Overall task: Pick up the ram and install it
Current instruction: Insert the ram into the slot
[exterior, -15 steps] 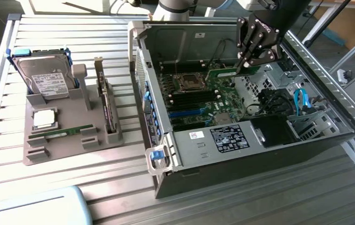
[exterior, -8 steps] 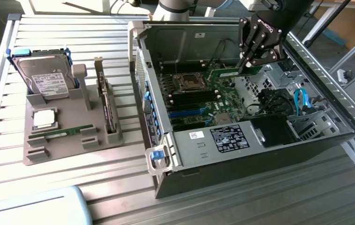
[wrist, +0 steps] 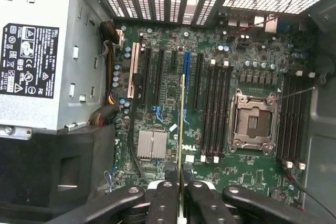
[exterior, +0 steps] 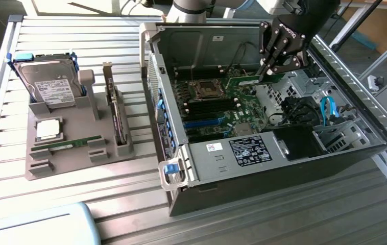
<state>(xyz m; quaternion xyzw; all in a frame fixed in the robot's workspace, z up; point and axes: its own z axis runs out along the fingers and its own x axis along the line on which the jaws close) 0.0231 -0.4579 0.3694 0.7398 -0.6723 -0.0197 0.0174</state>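
Since the ram was already off the table and clamped between the gripper's fingers, the pick-up part of the job looked complete. From the wrist view the ram appeared edge-on, a thin green line running out from between the two closed fingers over the motherboard. It hung inside the open computer case, above the board and clear of it, near the empty CPU socket.

Installing was not yet done. The long black memory slots beside the socket stood empty, and the stick was seated in none of them. In the wrist view its edge lay nearer the blue expansion slot than the memory slots, so by my judgement lining up and pressing home were both left to do. How high it hung above the board could not be told.

Outside the case, on the exterior view's left, the grey holder carried the hard drive, the upright expansion card and another thin green board lying flat.
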